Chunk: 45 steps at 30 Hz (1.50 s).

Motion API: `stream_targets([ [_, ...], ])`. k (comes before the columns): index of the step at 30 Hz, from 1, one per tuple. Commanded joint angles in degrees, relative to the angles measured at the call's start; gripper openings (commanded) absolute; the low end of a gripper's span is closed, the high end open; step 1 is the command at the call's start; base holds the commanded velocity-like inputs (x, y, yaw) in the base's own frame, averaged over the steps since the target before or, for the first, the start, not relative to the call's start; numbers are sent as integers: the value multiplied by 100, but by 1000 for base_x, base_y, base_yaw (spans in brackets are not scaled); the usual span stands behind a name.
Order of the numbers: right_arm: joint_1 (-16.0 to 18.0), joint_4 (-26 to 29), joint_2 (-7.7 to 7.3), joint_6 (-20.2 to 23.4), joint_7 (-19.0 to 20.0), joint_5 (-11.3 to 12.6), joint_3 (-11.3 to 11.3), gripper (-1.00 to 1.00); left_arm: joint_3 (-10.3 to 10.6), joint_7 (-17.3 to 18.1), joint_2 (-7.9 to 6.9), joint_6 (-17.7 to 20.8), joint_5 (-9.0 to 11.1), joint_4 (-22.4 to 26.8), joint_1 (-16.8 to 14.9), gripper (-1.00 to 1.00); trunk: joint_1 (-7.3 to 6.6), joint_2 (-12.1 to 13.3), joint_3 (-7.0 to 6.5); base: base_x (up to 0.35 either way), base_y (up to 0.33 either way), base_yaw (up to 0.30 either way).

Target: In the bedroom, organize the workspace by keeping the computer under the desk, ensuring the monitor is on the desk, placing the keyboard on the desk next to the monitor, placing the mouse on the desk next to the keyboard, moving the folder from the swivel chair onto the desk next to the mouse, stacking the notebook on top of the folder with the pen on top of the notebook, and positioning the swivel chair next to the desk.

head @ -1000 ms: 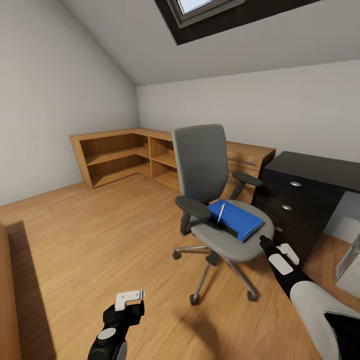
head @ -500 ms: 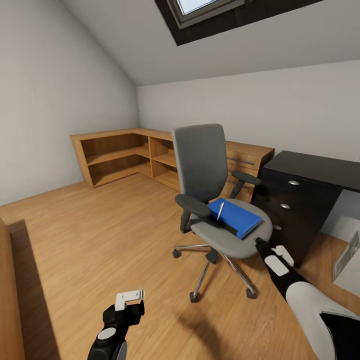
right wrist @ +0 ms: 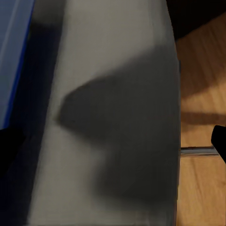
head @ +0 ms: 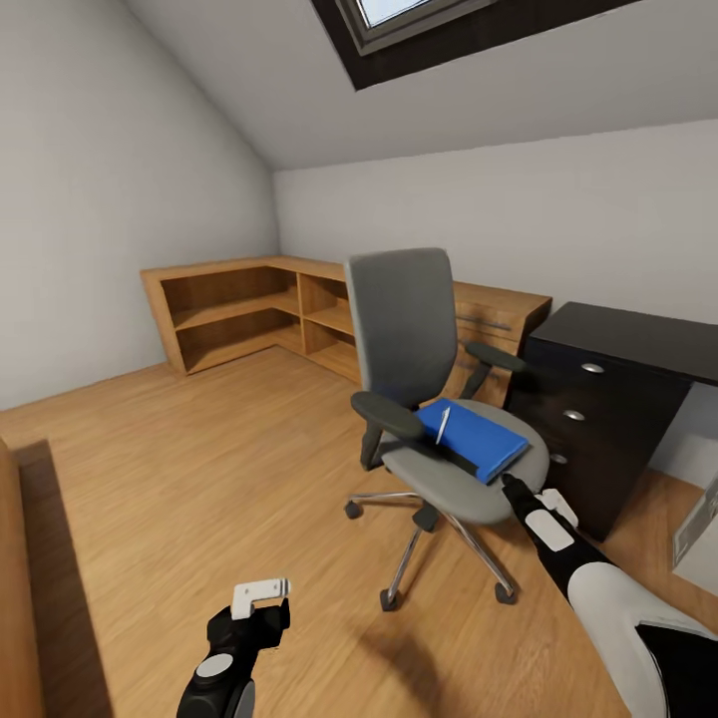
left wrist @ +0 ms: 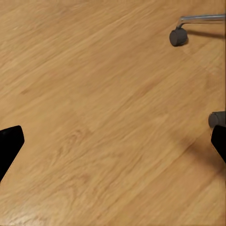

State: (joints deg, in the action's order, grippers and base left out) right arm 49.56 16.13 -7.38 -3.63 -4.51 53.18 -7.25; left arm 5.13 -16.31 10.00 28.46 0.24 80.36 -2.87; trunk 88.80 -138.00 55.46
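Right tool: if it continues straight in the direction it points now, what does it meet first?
Probably the front edge of the swivel chair seat: the right tool hangs just before it, open. The blue folder lies further along that line. Depth is hard to judge.

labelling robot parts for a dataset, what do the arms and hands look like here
Both arms are black with glossy white shells. The right arm has a large rounded white forearm cover and white pads near the wrist, ending in a slim black right hand. The left hand is black with a white finger piece and a grey disc.
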Motion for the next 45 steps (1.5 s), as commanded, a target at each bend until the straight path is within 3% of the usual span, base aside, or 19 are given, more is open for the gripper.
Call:
stream_targets([
  [1,1,5,1,-21,-16,61,19,100,17,-30,0,29,2,6,-3,100,2,-2,6,295,0,161],
  [21,4,13,35,-50,-1,52,15,100,72,-38,0,28,2,3,-3,100,2,-2,6,319,0,268],
  [24,2,13,35,-50,2,52,14,100,179,-51,0,28,2,-5,-3,100,2,-2,6,320,0,224],
  [30,5,13,34,-50,11,52,13,100,323,-64,0,28,-3,-68,-3,100,2,-2,6,321,0,46],
  [45,4,13,34,-50,12,44,13,100,340,-65,0,28,-6,-91,-3,100,2,-2,6,299,0,1],
])
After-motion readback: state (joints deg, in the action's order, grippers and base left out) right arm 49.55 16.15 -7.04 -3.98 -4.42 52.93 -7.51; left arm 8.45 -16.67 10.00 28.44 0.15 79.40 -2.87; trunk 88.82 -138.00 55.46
